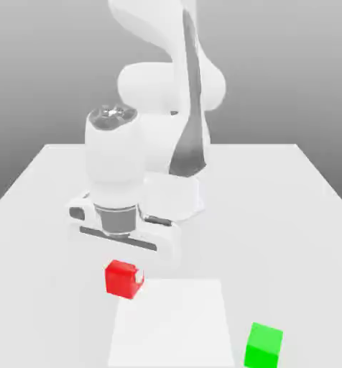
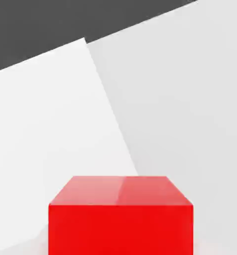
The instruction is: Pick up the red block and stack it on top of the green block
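Our tool is closed on the red block, apparently gripping opposite sides so its top stays level for stacking. We see the table beneath, then a pale square patch. Our red block sits between the fingertips, well apart from the green block, which waits as the base. We find no brands, labels or writing.

White arm (greyish trim, too)
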You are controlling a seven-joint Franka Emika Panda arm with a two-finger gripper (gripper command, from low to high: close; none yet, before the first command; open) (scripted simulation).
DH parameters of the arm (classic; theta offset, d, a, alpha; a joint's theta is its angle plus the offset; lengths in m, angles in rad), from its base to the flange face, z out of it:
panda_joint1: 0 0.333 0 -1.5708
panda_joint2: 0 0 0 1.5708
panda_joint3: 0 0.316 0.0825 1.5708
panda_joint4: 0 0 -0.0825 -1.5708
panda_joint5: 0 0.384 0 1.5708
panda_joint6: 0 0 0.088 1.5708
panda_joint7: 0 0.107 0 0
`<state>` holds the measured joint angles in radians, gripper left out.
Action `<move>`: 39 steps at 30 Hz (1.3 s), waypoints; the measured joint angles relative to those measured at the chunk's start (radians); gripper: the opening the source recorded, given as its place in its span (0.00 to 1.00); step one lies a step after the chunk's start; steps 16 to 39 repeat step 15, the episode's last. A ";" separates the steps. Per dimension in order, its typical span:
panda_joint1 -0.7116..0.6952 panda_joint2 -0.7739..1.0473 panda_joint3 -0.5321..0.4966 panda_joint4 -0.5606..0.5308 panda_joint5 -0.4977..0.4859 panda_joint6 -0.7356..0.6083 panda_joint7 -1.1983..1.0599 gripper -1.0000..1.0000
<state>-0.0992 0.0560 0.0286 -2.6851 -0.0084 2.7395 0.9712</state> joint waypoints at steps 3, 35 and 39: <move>0.090 0.039 0.054 0.104 -0.015 -0.066 0.032 0.00; 0.240 0.253 0.122 0.287 -0.099 -0.037 0.129 1.00; 0.240 0.253 0.122 0.287 -0.099 -0.037 0.129 1.00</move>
